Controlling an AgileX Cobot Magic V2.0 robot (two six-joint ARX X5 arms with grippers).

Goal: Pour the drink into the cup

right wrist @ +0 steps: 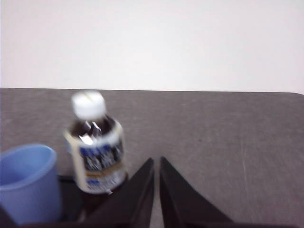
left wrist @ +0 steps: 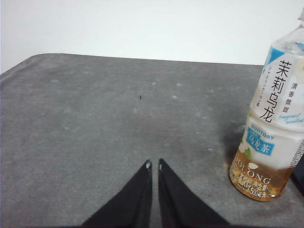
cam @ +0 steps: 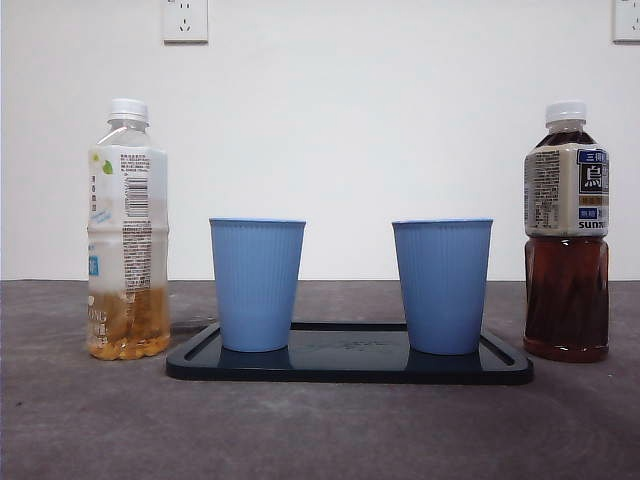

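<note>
Two blue ribbed cups stand upright on a black tray (cam: 350, 368): the left cup (cam: 256, 284) and the right cup (cam: 441, 285). A pale tea bottle (cam: 127, 232) with a white cap, about a quarter full, stands left of the tray. A dark tea bottle (cam: 566, 235) with a white cap stands right of it. My left gripper (left wrist: 154, 165) is shut and empty, above the table beside the pale bottle (left wrist: 271, 128). My right gripper (right wrist: 156, 161) is shut and empty, near the dark bottle (right wrist: 96, 143) and the right cup (right wrist: 27, 181). Neither gripper shows in the front view.
The table (cam: 320, 430) is dark grey and meets a white wall with two power sockets, one at upper left (cam: 185, 20). Bare tabletop lies in front of the tray and beyond both bottles.
</note>
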